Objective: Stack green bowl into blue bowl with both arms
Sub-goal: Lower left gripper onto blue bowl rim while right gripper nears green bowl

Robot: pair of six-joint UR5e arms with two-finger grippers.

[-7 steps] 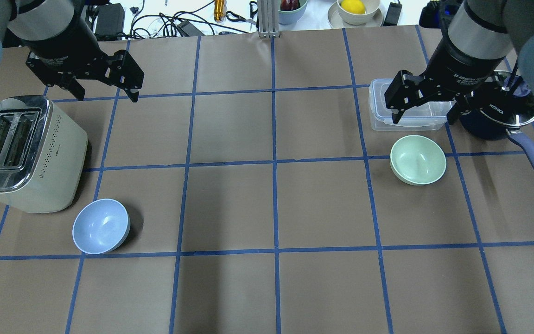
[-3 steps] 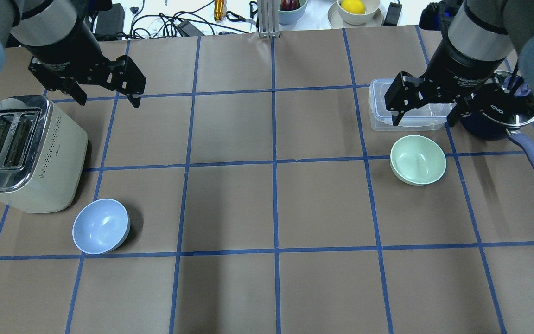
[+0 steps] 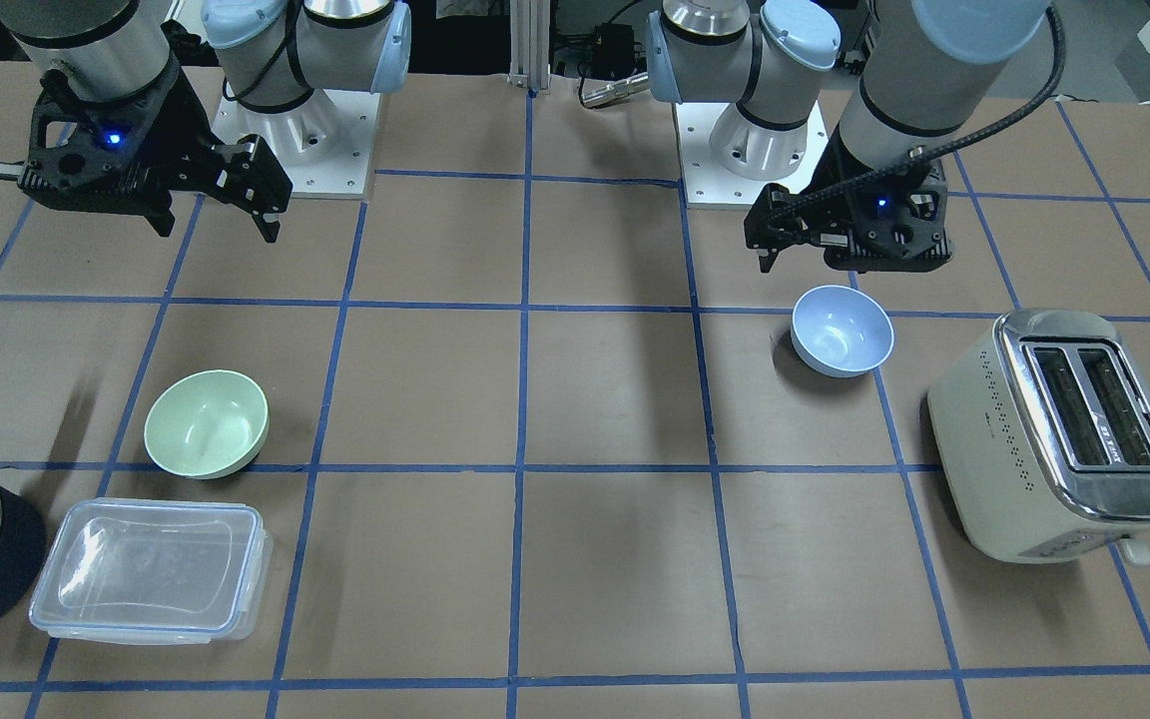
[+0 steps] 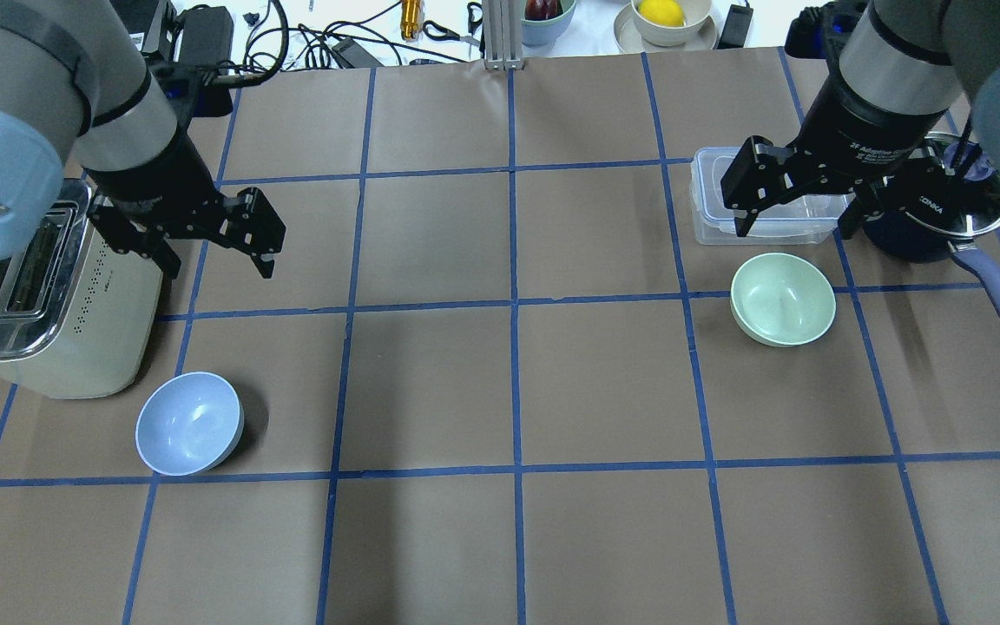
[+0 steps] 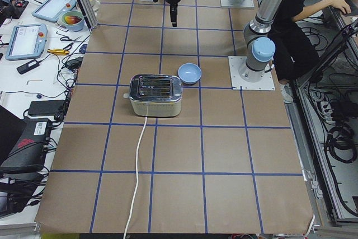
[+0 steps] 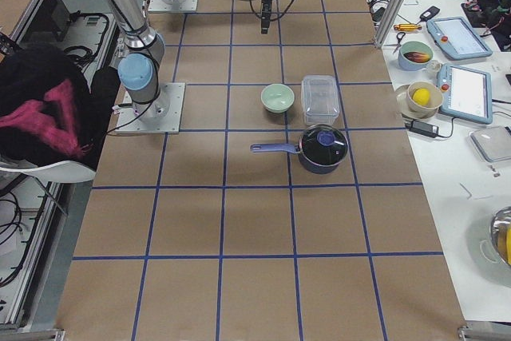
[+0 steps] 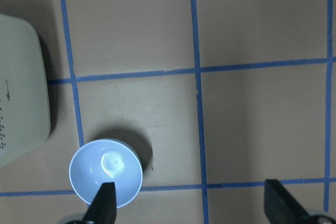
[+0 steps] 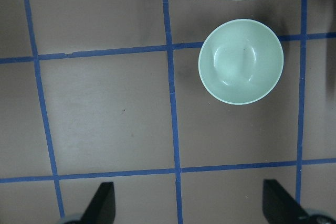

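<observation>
The blue bowl (image 4: 189, 424) sits lower left, the green bowl (image 4: 782, 299) farther up at right. Higher in frame, the left gripper (image 4: 218, 260) hangs spread beyond the blue one, the right gripper (image 4: 793, 222) spread just beyond the green; both empty.

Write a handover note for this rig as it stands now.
Left end effector: open, empty, raised near the blue bowl, not touching it.
Right end effector: open, empty, raised near the green bowl, not touching it.
Blue bowl sits upright beside the toaster; green bowl sits upright beside the clear container. The bowls are far apart.
Done: nothing grasped yet.
Left: pick up the green bowl, bring the bowls together, set green into blue.
</observation>
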